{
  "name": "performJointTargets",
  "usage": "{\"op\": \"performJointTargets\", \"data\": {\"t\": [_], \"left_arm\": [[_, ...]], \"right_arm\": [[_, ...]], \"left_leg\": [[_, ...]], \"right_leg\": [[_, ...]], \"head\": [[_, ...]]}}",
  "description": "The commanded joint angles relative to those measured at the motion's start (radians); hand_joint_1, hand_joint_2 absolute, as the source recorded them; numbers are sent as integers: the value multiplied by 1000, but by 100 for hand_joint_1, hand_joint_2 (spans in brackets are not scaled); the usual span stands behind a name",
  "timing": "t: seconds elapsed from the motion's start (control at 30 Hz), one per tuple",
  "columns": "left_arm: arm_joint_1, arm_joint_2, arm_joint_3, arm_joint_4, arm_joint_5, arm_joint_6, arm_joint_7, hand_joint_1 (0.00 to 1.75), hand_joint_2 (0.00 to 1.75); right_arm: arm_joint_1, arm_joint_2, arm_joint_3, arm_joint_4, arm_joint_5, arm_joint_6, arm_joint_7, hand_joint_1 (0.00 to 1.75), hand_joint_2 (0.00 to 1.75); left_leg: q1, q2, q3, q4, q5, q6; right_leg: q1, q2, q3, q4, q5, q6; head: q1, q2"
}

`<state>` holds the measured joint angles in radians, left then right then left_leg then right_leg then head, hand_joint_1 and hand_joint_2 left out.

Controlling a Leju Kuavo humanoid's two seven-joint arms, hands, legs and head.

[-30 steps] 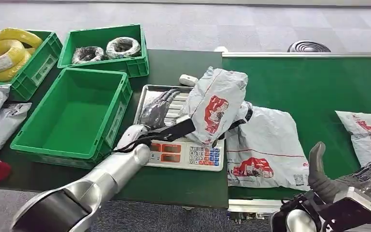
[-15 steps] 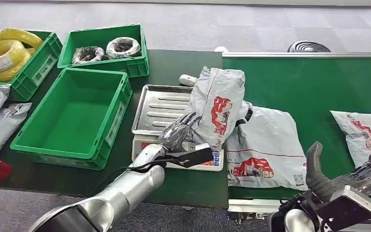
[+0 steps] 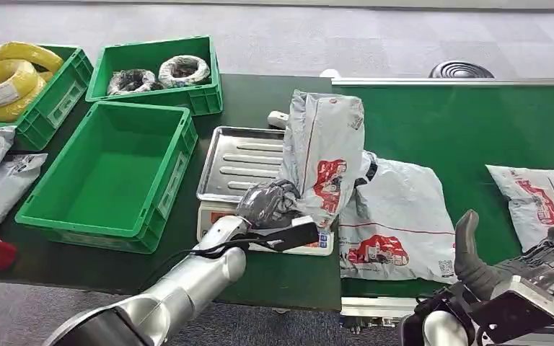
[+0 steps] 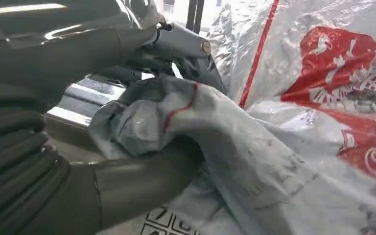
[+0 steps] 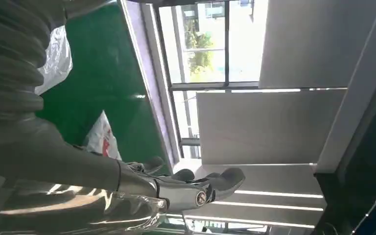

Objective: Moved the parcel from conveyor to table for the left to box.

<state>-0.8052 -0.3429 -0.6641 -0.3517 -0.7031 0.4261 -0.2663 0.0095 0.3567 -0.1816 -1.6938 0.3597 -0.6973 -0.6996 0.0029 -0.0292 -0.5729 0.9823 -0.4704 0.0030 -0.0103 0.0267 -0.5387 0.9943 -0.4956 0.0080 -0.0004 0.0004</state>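
Parcel (image 3: 322, 155) now stands more upright on the scale (image 3: 260, 189), and our left hand (image 3: 265, 203), which reached under it, has closed on its lower corner, so boxing can begin; right hand (image 3: 541, 261) hangs open.

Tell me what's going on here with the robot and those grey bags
The robot's left hand is gripping a bunched corner of a grey plastic mailer parcel with red print, which stands propped over the steel-topped weighing scale on the dark table. The empty green plastic crate sits beside the scale. The right hand hovers open over the green conveyor belt, holding nothing. Two similar grey parcels lie on the belt, one beside the scale and one near the right hand.
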Motion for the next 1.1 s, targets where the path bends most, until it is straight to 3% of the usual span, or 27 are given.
{"op": "performJointTargets", "data": {"t": [0.03, 0.27, 0.7, 1.1], "left_arm": [[-9, 16, 33, 22, 2, -5, -7, 175, 175], [-26, 26, 90, 19, 28, 3, -2, 175, 175], [-242, 157, 231, 10, 48, 51, 77, 175, 175], [-317, 219, 306, 33, 25, 115, 152, 175, 175]], "right_arm": [[-12, -8, 7, 35, -2, -1, 1, 0, 175], [-19, -8, 11, 41, -5, -1, 1, 0, 175], [-24, -8, -8, 50, -31, -1, 1, 0, 175], [-14, -8, -23, 32, -49, -1, 1, 0, 175]], "left_leg": [[0, 4, 1, -1, 0, -1], [0, 3, 1, 0, 0, -1], [2, 5, -1, 2, 0, -1], [1, 5, 0, 1, 0, -1]], "right_leg": [[1, 0, 1, -1, 1, 0], [1, 1, 0, -1, 1, 0], [2, 1, -2, 1, 1, -1], [2, 0, 0, 1, 1, -1]], "head": [[0, 0], [0, 0], [0, 0], [0, 0]]}}
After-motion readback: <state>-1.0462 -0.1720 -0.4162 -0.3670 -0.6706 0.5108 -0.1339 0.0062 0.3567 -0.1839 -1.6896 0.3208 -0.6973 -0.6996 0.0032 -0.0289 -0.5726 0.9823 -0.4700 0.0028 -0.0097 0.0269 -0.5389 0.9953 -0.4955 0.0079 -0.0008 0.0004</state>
